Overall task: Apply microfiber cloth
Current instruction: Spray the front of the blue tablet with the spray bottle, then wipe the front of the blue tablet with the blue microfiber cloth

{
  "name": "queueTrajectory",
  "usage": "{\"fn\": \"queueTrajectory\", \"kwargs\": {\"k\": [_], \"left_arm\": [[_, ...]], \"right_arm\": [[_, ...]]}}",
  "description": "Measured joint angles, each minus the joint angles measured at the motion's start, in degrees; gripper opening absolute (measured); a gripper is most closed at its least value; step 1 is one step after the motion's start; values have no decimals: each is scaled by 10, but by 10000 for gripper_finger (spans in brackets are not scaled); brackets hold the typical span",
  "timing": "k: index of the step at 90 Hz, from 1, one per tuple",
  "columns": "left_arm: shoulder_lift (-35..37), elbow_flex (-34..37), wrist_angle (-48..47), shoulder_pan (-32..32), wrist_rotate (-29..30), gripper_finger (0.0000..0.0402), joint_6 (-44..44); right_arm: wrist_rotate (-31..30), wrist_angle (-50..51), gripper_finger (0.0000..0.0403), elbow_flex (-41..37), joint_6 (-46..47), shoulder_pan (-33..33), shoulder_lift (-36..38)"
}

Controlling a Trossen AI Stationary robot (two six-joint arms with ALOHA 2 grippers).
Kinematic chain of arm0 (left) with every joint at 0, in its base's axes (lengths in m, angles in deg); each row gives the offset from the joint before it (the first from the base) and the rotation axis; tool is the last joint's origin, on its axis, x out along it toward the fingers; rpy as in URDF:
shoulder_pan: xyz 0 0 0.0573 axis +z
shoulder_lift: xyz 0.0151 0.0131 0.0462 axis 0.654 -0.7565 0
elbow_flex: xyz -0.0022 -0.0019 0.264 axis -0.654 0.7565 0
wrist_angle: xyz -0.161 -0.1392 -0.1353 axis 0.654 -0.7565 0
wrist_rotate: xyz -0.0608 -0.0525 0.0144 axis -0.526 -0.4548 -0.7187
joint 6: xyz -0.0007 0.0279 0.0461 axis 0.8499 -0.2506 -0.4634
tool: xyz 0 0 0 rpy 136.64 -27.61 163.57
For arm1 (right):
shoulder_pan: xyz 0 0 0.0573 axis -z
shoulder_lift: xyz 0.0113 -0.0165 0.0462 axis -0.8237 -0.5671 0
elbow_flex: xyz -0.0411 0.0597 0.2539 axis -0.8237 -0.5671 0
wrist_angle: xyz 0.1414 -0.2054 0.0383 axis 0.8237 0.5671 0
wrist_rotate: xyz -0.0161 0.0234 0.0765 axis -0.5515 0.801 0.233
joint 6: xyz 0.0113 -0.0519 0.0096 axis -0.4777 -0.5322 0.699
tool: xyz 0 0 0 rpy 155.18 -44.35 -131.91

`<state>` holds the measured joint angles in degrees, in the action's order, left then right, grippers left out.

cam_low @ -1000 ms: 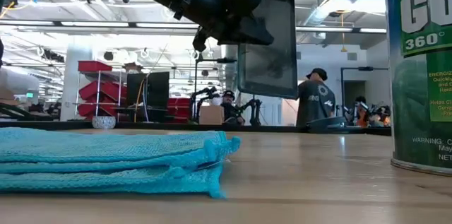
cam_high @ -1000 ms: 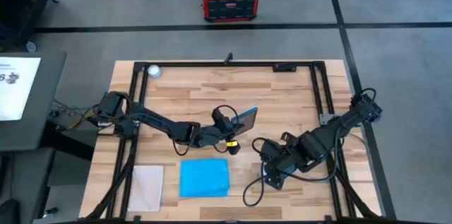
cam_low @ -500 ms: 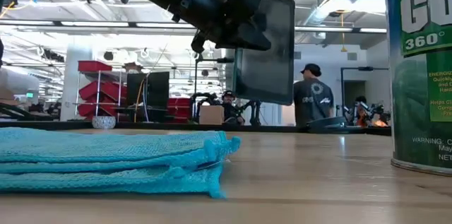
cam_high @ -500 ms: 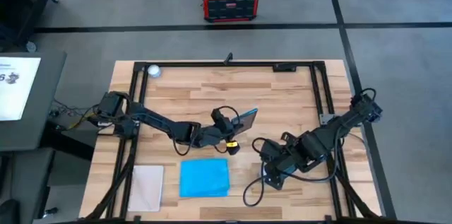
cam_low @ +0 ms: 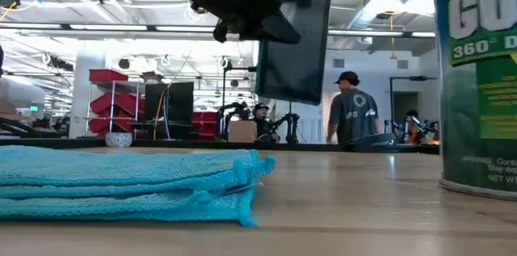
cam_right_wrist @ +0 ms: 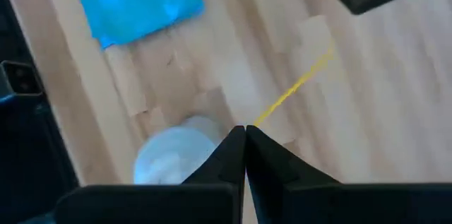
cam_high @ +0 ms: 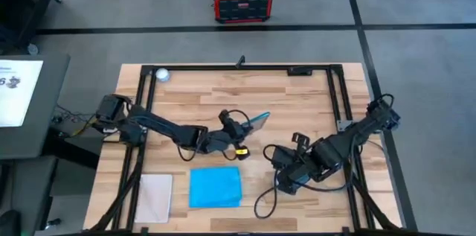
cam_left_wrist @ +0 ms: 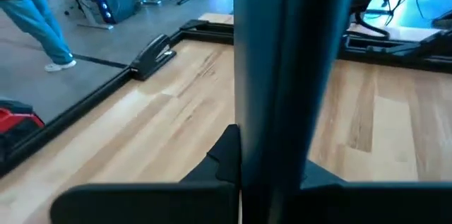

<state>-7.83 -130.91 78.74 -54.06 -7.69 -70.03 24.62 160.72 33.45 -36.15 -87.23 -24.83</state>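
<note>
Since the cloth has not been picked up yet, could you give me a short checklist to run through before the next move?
1. Tablet held off the table by the left gripper: ok.
2. Microfiber cloth lying flat and untouched on the table: ok.
3. Right gripper free to take the cloth: not ok, fingers shut on the spray can's yellow straw.
4. Right gripper positioned over the cloth: not ok, it is off to one side.
5. Spray can clear of the cloth: ok.

A big open robotics lab: red shelving [cam_low: 109, 94], more robot arms [cam_low: 279, 123] and people at benches.
</note>
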Motion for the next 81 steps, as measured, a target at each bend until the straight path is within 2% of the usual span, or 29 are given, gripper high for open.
{"fn": "queueTrajectory", "kwargs": {"k": [19,36,47,64,81], "left_arm": [[29,0,-53,0,35,0,-23],[94,16,-123,1,76,0,-44],[175,78,-124,3,74,0,-38],[339,214,-101,-2,60,0,-32],[493,328,-88,-18,47,0,-29]], "right_arm": [[-49,-2,35,0,-40,4,1],[-92,-4,70,1,-84,6,2],[-94,-13,79,1,-111,9,2],[-111,-69,82,2,-185,17,3],[-111,-202,82,-4,-309,53,3]]}}
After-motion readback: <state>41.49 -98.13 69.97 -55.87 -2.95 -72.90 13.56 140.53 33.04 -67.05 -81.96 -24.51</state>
